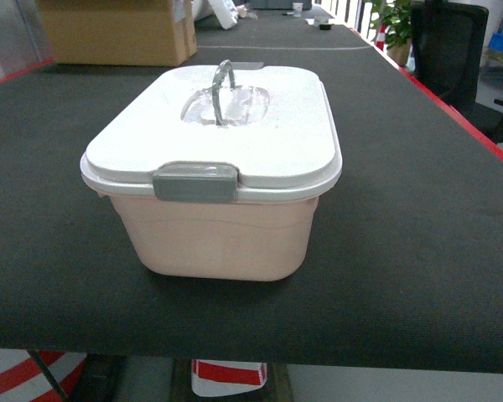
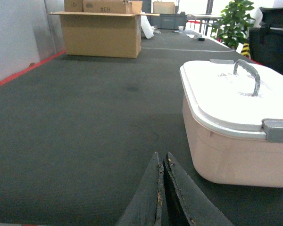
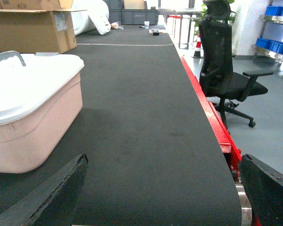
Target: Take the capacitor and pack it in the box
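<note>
Your box (image 1: 222, 230) sits lidded and clasped mid-table; no capacitor shows in any view (possibly already inside). Your left gripper (image 2: 162, 188) rests pinched together, the right gripper (image 3: 160, 188) spread wide. Reach blind and you risk shoving the box toward the table edge.

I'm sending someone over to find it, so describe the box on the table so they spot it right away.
On the long dark table, near its front edge, stands the box: a pale pink tub with a white lid, grey clasp and grey handle. The brown cardboard carton behind is far larger.
</note>
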`<state>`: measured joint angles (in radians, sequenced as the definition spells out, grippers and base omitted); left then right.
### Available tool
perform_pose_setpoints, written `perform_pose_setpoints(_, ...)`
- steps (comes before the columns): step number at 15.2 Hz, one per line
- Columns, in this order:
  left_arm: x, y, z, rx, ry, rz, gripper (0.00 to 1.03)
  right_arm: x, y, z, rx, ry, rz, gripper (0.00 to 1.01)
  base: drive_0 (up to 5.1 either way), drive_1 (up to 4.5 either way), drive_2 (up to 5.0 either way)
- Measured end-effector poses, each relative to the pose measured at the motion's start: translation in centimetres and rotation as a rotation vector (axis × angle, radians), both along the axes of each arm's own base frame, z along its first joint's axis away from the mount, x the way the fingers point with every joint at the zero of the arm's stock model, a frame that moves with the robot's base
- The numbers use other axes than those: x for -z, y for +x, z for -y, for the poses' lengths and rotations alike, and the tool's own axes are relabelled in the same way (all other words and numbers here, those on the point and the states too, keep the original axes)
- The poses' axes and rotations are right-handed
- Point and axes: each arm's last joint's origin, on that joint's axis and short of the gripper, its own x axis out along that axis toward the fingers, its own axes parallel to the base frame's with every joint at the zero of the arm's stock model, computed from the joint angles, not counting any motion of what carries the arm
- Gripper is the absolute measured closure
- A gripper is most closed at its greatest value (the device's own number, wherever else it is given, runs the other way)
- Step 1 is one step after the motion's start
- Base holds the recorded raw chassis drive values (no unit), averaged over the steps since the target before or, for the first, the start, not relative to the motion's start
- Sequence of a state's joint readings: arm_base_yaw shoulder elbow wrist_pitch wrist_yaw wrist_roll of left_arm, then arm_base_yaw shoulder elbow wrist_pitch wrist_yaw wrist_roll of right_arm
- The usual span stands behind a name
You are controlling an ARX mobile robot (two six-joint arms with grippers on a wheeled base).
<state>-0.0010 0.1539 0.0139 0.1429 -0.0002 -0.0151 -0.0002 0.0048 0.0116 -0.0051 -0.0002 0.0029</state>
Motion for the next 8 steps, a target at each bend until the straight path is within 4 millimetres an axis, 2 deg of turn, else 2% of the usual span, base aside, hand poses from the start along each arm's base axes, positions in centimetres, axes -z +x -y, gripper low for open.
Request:
perform_pose_setpoints(1, 0.45, -0.85, 0.00, -0.001, 0.000, -0.028, 1.01, 0.00, 0.00, 0.00, 0.000, 0.000, 0.000, 0.03, 0.0, 0.00, 0.0)
perform_pose_setpoints(2, -0.11, -0.96, -0.01, -0.003, 0.001, 0.021, 1.01, 0.00, 0.00, 0.00, 0.000, 0.000, 0.000, 0.03, 0.0, 0.00, 0.0)
perform_pose_setpoints(8, 0.19, -0.94, 0.00, -0.001, 0.001, 0.001, 1.01, 0.01, 0.00, 0.00, 0.000, 0.000, -0.001, 0.03, 0.0, 0.00, 0.0)
